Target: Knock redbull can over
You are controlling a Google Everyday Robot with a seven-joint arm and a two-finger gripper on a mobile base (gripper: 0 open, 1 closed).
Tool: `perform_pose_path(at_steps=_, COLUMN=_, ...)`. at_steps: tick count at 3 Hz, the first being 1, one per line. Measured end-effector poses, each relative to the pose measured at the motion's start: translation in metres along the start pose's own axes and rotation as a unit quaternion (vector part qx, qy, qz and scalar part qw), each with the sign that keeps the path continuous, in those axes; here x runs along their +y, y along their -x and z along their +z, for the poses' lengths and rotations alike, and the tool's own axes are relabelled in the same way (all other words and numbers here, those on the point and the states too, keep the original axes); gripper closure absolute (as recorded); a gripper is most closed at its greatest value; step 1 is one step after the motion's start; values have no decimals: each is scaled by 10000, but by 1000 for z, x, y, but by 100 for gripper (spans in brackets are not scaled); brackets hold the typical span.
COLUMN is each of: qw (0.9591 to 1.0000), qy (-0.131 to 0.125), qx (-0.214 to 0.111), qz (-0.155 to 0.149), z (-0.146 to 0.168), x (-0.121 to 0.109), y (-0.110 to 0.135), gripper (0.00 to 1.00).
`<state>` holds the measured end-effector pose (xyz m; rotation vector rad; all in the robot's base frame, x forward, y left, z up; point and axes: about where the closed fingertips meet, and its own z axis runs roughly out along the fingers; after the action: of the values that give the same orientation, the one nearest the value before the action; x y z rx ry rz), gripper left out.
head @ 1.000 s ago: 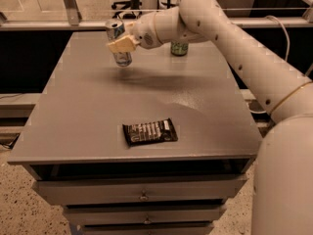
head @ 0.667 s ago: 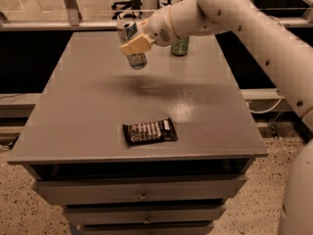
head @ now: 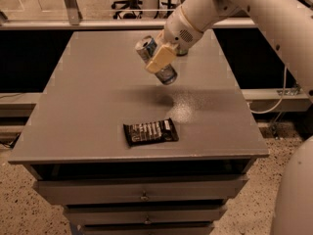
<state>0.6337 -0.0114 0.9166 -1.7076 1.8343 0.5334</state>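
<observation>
The redbull can (head: pixel 145 47) is slim, blue and silver, with a silver top. It is held tilted in the air above the middle of the grey table (head: pixel 88 106), its top pointing up and to the left. My gripper (head: pixel 159 60) is shut on the can's middle, and one beige finger (head: pixel 161 58) lies across its near side. The can's shadow falls on the table below it. The white arm reaches in from the upper right.
A dark snack wrapper (head: pixel 149 131) lies flat near the table's front edge. Drawers (head: pixel 142 190) sit under the tabletop. A rail and glass run behind the table's far edge. The robot's white body is at the right.
The gripper has carried the can from the table's far edge toward the middle and nearer to me. The can has tilted further. The wrapper has not moved.
</observation>
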Motion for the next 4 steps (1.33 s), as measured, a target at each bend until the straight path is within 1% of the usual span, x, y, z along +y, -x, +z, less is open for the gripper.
perform_pose_path(at_steps=1, qw=9956, qy=278, qx=874, qz=-167, z=14, x=8, y=-18, gripper=97)
perform_pose_path(at_steps=2, qw=9895, qy=294, qx=1394, qz=-249, z=27, x=7, y=-25, gripper=75)
perform_pose_path(at_steps=3, qw=9839, qy=276, qx=1735, qz=-338, z=41, x=9, y=-27, gripper=51)
perform_pose_path(at_steps=4, qw=9803, qy=168, qx=1934, qz=-357, z=51, x=11, y=-28, gripper=20)
